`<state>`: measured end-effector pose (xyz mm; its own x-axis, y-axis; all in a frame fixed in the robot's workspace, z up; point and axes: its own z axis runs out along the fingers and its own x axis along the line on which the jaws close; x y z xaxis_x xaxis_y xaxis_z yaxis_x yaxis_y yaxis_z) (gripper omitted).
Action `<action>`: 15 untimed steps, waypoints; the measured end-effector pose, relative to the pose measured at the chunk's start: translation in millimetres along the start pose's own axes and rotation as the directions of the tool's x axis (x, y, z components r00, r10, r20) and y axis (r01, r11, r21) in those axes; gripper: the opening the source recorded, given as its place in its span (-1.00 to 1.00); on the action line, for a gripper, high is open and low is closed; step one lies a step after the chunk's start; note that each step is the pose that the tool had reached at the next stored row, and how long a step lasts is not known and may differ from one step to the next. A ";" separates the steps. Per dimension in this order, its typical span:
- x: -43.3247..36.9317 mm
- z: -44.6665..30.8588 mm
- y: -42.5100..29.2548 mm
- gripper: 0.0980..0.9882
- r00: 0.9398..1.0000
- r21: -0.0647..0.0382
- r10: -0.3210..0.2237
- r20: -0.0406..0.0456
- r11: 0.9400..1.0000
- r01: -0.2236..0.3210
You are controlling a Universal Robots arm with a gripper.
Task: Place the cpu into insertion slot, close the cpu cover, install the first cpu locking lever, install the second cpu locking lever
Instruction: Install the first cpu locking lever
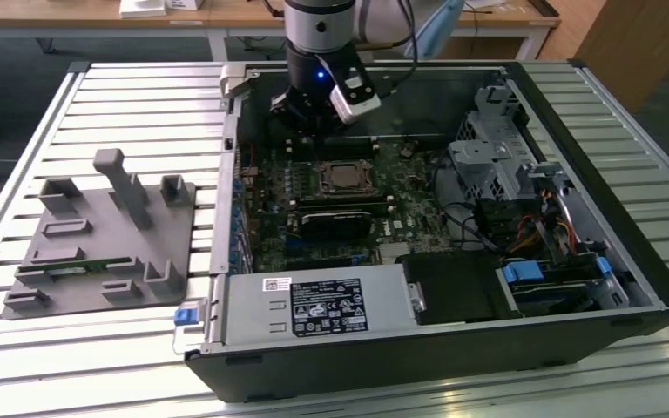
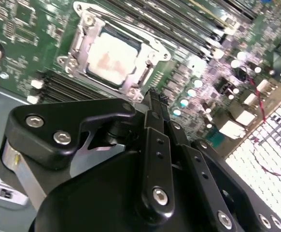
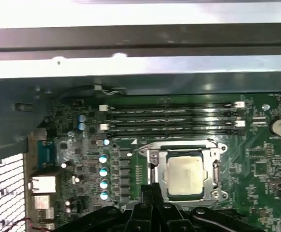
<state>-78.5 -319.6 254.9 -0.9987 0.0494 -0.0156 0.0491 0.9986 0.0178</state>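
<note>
**Gripper (image 2: 152, 96) clenched empty beside the seated cpu (image 2: 112, 55)**

In the second wrist view the black fingers (image 2: 155, 125) are pressed together with nothing between them, their tips near one corner of the slot (image 2: 141, 76). The cpu lies flat in the slot, pale top up, and the cover (image 2: 152, 48) lies down around it as a silver frame. In the first wrist view the tips sit near the frame's edge, on the green board (image 3: 256, 169). In the exterior view the arm (image 1: 317, 26) stands over the open case (image 1: 428, 366), the gripper low beside the slot; a grey tray (image 1: 102, 252) lies on the table (image 1: 32, 348) at the exterior view's left
</note>
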 end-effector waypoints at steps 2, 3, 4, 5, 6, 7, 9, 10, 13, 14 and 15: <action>5.9 0.0 -0.3 -0.98 1.000 0.000 0.000 0.001 1.000 0.000; 8.6 -0.1 -0.4 -0.98 1.000 0.000 0.000 0.002 1.000 0.000; 10.8 -0.1 -0.5 -0.98 1.000 0.000 0.000 0.002 1.000 0.000; 12.0 -0.1 -0.6 -0.98 1.000 0.000 0.000 0.003 1.000 0.000; 13.1 -0.1 -0.5 -0.98 1.000 0.000 0.000 0.003 1.000 0.000; 13.9 -0.1 -0.3 -0.98 1.000 0.000 0.000 0.003 1.000 0.000; 16.2 -0.1 0.4 -0.98 1.000 0.000 0.000 0.003 1.000 0.000; 17.5 -0.1 1.0 -0.98 1.000 0.000 0.000 0.003 1.000 0.000; 20.7 0.1 4.3 -0.98 1.000 0.000 0.000 0.003 1.000 0.000; 21.5 0.1 5.5 -0.98 1.000 0.000 0.000 0.003 1.000 0.000; 22.3 0.2 6.8 -0.98 1.000 0.000 0.000 0.003 1.000 0.000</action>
<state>-100.5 -311.7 254.5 -0.9986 0.0491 -0.0186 0.0488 0.9986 0.0179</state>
